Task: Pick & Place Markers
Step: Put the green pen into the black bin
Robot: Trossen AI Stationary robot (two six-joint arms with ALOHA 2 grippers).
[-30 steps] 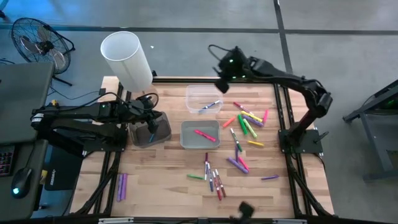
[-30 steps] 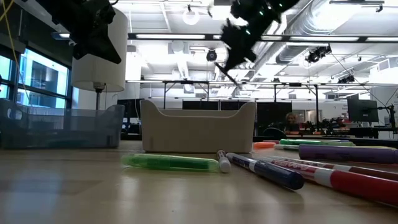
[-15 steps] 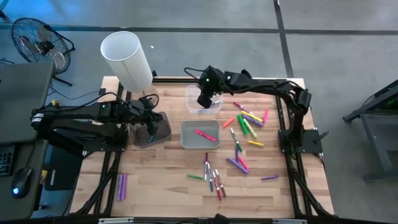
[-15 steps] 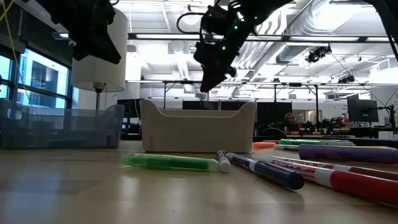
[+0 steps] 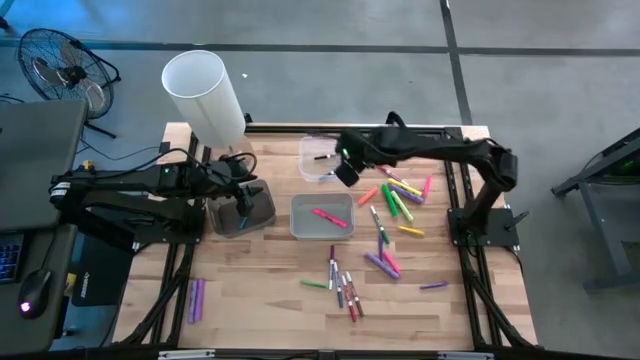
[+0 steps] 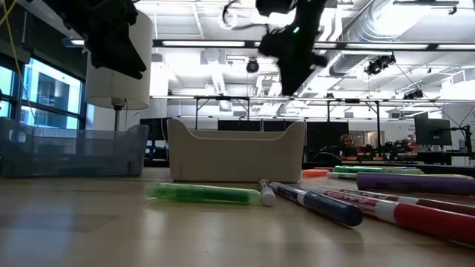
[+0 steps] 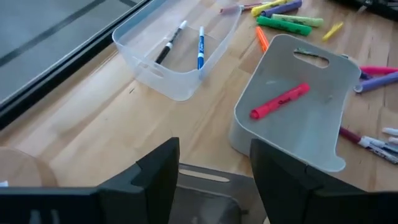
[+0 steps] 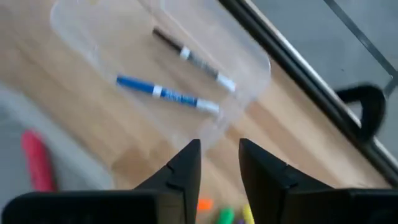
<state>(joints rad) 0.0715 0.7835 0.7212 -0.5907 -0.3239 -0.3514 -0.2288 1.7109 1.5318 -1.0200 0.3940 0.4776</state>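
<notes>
- Right gripper (image 5: pixel 345 173) is up in the air by the near corner of the clear plastic tub (image 5: pixel 322 153), fingers a little apart and holding nothing.
- Two markers lie in that tub: a blue one (image 8: pixel 166 94) and a black-and-white one (image 8: pixel 194 60).
- One pink marker (image 5: pixel 329 217) sits in the grey tray (image 5: pixel 303 228); loose coloured markers (image 5: pixel 400 200) are scattered on the wooden table (image 5: pixel 270 300).
- Left gripper (image 7: pixel 211 174) waits over the dark bin (image 5: pixel 262 217), fingers spread and empty.
</notes>
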